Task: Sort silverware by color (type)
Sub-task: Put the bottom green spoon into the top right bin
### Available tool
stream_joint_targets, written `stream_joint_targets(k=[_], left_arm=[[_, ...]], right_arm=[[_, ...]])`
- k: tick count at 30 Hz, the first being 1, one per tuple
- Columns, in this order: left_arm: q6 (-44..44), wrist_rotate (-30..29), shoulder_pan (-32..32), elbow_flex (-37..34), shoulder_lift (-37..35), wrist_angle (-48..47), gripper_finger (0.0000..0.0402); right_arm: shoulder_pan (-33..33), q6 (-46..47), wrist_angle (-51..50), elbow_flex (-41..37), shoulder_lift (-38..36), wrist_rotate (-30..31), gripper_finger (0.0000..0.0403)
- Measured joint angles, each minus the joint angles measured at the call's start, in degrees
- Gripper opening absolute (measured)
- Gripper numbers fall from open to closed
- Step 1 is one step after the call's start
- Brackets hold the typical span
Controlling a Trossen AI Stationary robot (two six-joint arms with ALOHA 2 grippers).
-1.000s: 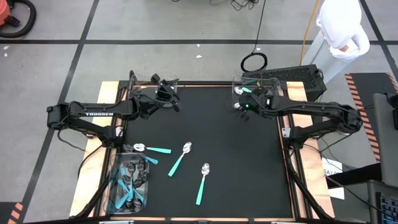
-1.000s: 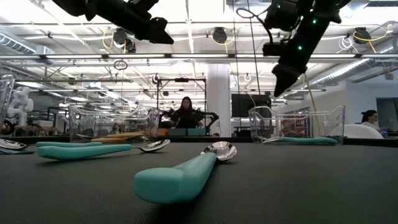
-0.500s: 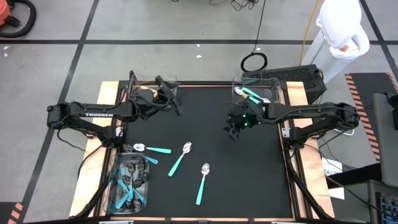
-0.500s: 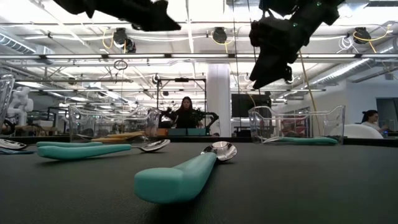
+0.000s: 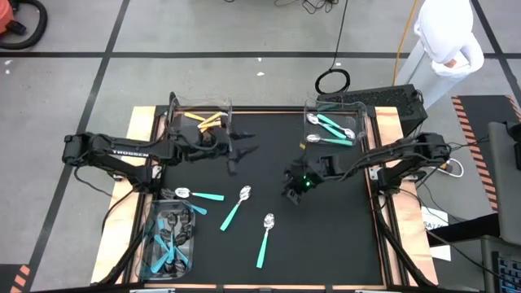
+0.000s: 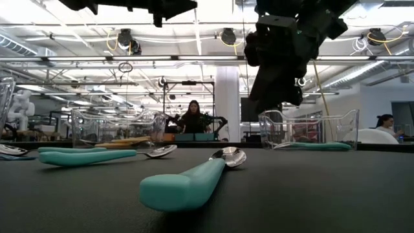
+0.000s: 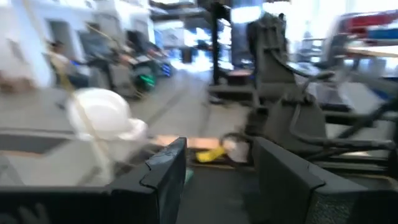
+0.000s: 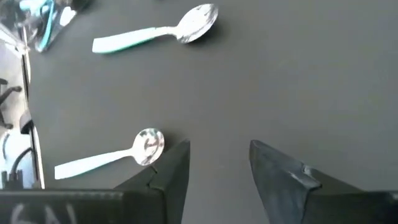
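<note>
Three teal-handled, silver-headed spoons lie flat on the black mat: one [image 5: 201, 195] at the left, one [image 5: 235, 208] in the middle, one [image 5: 264, 238] nearer the front. My right gripper [image 5: 291, 188] hangs open and empty above the mat, right of the middle spoon, slanting down; its wrist view shows two of the spoons [image 8: 155, 32] [image 8: 111, 155] ahead of it. My left gripper [image 5: 241, 148] is open and empty, held level high over the mat beside the far left bin [image 5: 175, 110].
The far left clear bin holds orange-handled pieces [image 5: 203, 120]. The far right bin [image 5: 356, 114] holds teal spoons [image 5: 329, 124]. A near left bin [image 5: 151, 244] holds dark-headed teal pieces. A white chair stands beyond the far right corner.
My right gripper has swung from above the far right bin toward the table's middle and near edge, sinking and tipping downward while its wrist rolled. My left gripper has moved from above the far left bin toward the table's right, rolling level. The spoons on the mat have stayed put.
</note>
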Motion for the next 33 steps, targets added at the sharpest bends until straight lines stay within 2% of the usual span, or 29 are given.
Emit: stream_joint_targets(k=[4, 9, 12, 15, 19, 22, 27, 33], left_arm=[[-2.9, 2.9, -3.5, 0.0, 3.2, -0.9, 0.0187], [-6.5, 1.9, -9.5, 0.0, 9.7, -2.0, 0.0187], [-8.2, -2.4, -13.6, 0.0, 12.9, -1.2, 0.0187], [-8.5, -8.7, -17.6, 0.0, 15.1, -0.3, 0.0187], [-8.6, -15.1, -22.3, 0.0, 15.5, -1.0, 0.0187], [-9.8, -17.8, -25.5, 0.0, 15.5, -3.1, 0.0187], [-14.4, -20.7, -30.5, 0.0, 15.2, -11.1, 0.0187], [-26.2, -26.1, -35.3, 0.0, 15.3, -22.6, 0.0187]], right_arm=[[4.0, -0.2, 0.1, 0.0, 0.5, 4.2, 0.0144], [9.3, -2.8, 0.4, 0.0, 0.0, 10.2, 0.0136], [12.4, -3.1, 0.5, 0.0, 0.1, 13.4, 0.0135], [14.8, -2.4, 0.5, 0.0, 0.2, 14.2, 0.0135], [17.4, -1.2, 1.1, 0.0, 0.2, 15.6, 0.0135], [19.0, -1.1, 1.1, 0.0, 0.2, 18.4, 0.0135], [20.8, -4.1, 2.7, 0.0, 0.8, 21.7, 0.0135], [23.3, -14.3, 12.2, 0.0, 2.3, 22.7, 0.0135]])
